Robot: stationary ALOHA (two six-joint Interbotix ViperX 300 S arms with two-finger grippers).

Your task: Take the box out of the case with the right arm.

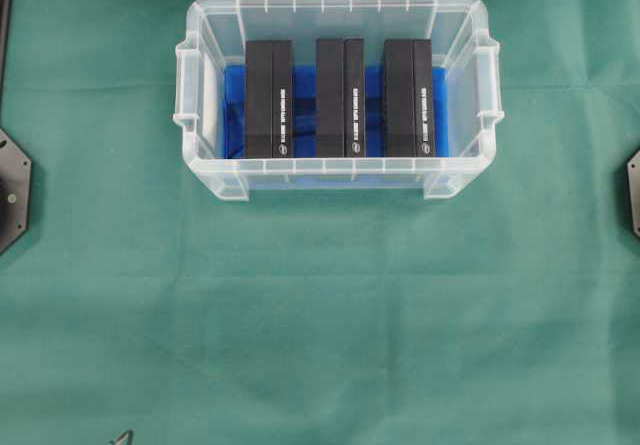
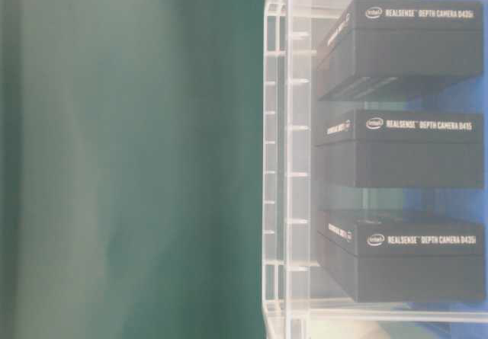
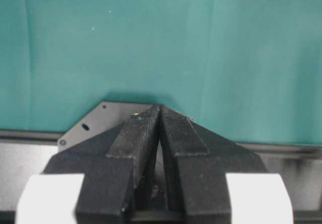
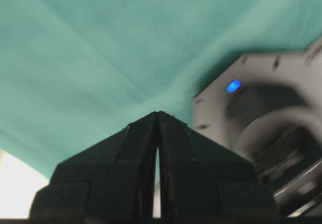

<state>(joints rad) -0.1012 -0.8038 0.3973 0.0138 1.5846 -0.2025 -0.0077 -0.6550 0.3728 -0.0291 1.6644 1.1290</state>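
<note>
Overhead showed three boxes [image 1: 408, 98] upright in the case [image 1: 338, 177], so I judged my empty, closed right pincer [image 4: 157, 114] must open before descending beside one.

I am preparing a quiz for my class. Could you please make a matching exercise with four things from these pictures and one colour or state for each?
Things:
1. case
2. boxes
3. tablecloth
4. right gripper

Descriptions:
A. green
B. shut, holding nothing
C. clear plastic
D. black, standing inside the case

Pairs: 1-C, 2-D, 3-A, 4-B
</note>
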